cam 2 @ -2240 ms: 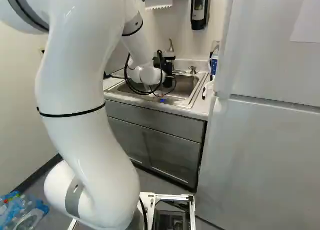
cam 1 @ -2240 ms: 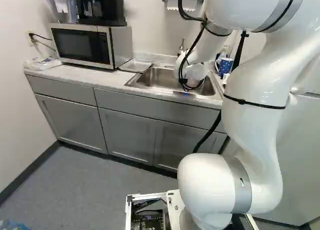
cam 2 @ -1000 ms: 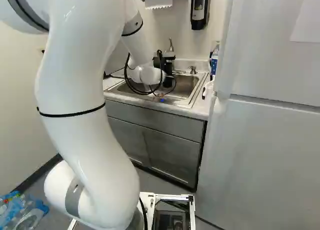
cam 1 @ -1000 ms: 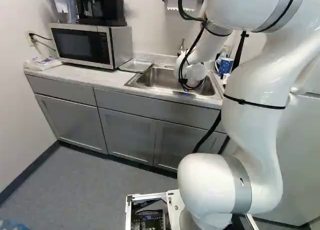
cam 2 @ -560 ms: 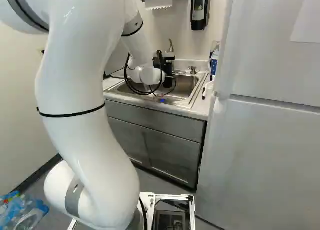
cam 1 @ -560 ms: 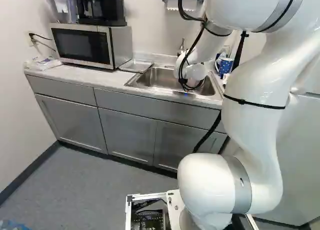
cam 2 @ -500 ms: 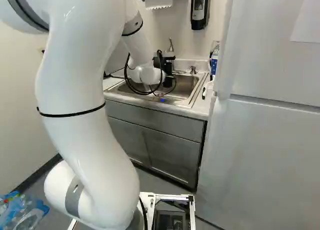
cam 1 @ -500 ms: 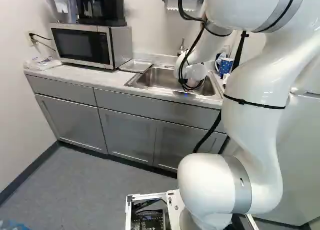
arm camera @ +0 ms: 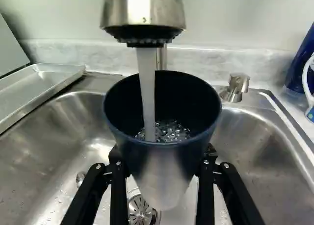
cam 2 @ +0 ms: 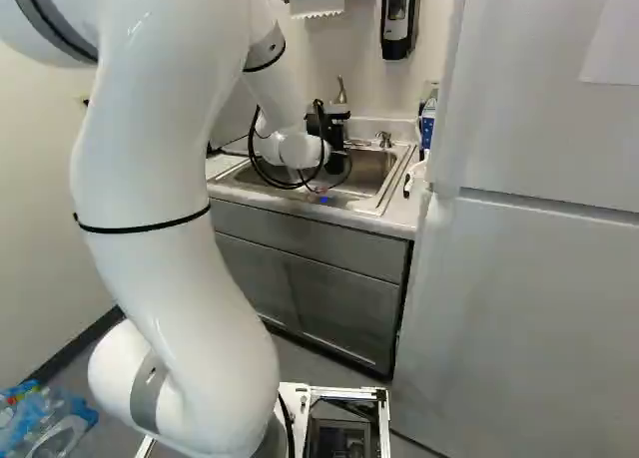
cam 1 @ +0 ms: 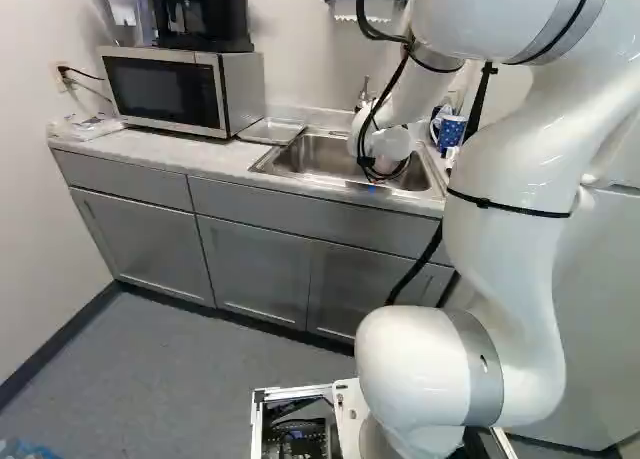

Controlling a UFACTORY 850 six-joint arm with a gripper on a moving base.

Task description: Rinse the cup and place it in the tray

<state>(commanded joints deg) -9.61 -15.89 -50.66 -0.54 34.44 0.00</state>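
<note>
In the right base view the black gripper [cam 2: 336,144] hangs over the sink [cam 2: 383,184]. The wrist view has the gripper [arm camera: 162,161] shut on a dark blue cup [arm camera: 164,161], one finger against each side. Upright, mouth up, the cup stands under the faucet head [arm camera: 143,14]. A stream of water [arm camera: 147,87] falls into it, and bubbles churn inside. Beside the basin, on the counter, lies a shallow metal tray [arm camera: 41,87], also visible in the left base view as a tray [cam 1: 271,131]. The orange pads are hidden.
Below the cup is the sink drain [arm camera: 140,210]. A small metal fitting [arm camera: 236,87] rises from the sink's back rim. A blue patterned mug [cam 1: 450,131] stands right of the sink, a microwave [cam 1: 165,89] left of the tray. The refrigerator [cam 2: 529,278] borders the counter.
</note>
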